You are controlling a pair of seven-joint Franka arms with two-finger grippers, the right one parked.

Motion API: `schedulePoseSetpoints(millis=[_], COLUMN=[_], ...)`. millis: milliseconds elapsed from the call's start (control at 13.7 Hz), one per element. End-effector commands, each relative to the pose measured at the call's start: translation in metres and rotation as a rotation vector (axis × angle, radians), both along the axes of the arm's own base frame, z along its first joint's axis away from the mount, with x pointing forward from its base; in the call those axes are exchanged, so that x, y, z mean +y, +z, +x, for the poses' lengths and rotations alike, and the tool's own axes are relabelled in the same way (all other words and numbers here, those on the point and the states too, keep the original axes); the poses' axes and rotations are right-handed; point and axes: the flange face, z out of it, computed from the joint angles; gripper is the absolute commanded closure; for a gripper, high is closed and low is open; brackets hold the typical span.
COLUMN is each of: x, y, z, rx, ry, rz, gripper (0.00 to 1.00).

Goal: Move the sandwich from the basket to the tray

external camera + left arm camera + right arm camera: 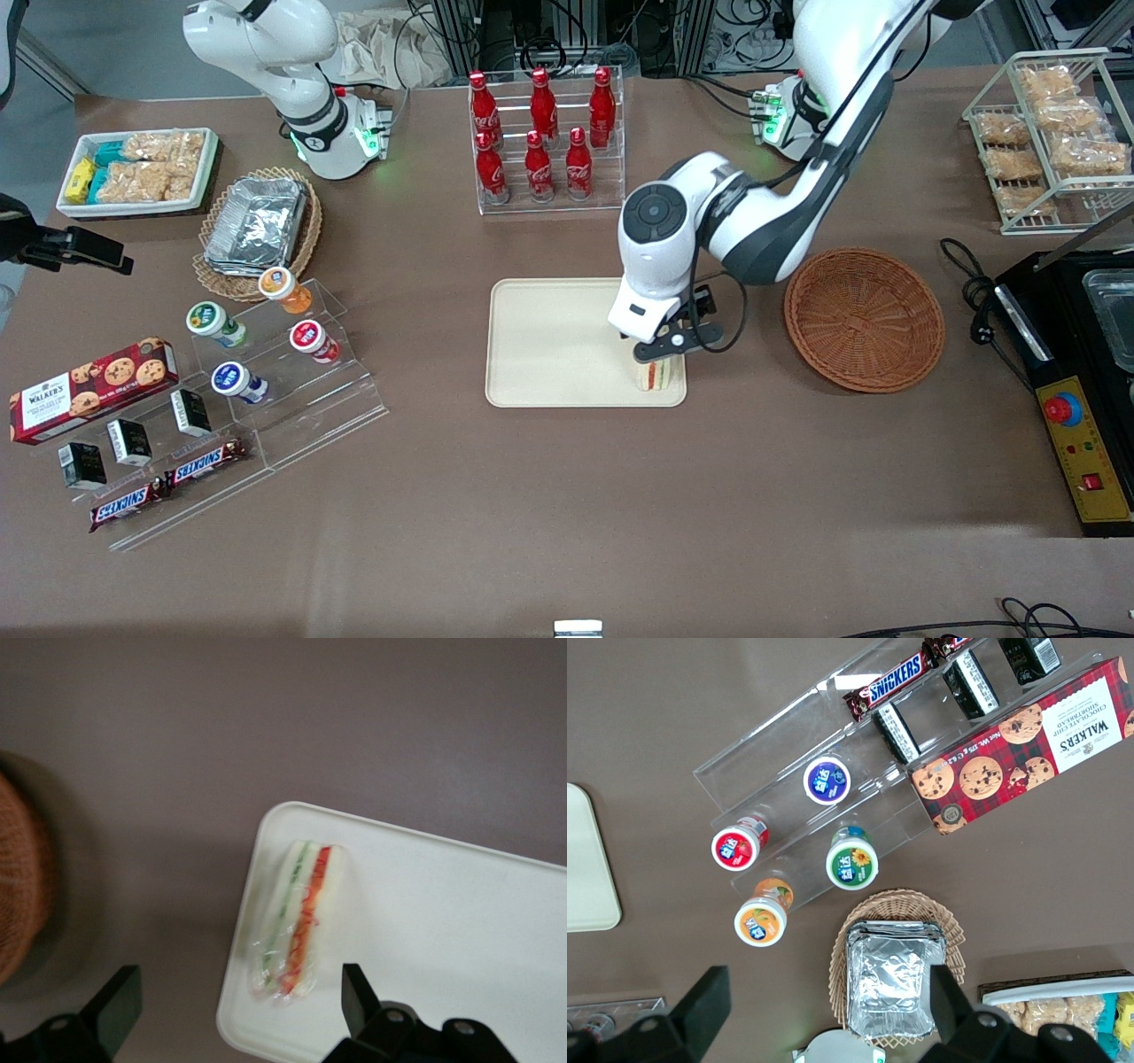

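Though above tray (549, 346), gripper (660, 350) open

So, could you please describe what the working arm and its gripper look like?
The left arm has glossy white shells with dark grey joint sections, a round grey cap and a black cable along it. Green lights glow at its base. Its gripper is over the tray, with black fingers.

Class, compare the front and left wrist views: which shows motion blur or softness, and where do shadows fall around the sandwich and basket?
Left wrist view: the basket is smeared and soft, with a dark shadow on the table beside it; the sandwich on the tray is only slightly soft, and the open tool above it is dark. Front view: sharp, evenly lit; the arm hides most of the sandwich.
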Motion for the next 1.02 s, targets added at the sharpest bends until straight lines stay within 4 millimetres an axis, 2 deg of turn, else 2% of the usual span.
schedulePoseSetpoints(millis=[0,146,291,437,728,874,947], x=[0.047,0.089,0.137,0.196,0.323,0.374,0.382], y=[0.076,0.134,0.171,0.205,0.252,0.257,0.254], z=[0.025,0.020,0.017,0.014,0.003,-0.008,-0.014], rx=[0.011,0.014,0.032,0.043,0.017,0.003,0.007], ry=[0.117,0.076,0.066,0.033,-0.115,-0.209,-0.235], rz=[-0.042,-0.059,-0.051,-0.078,-0.149,-0.156,-0.150], gripper=[0.00,0.00,0.00,0.00,0.00,0.00,0.00])
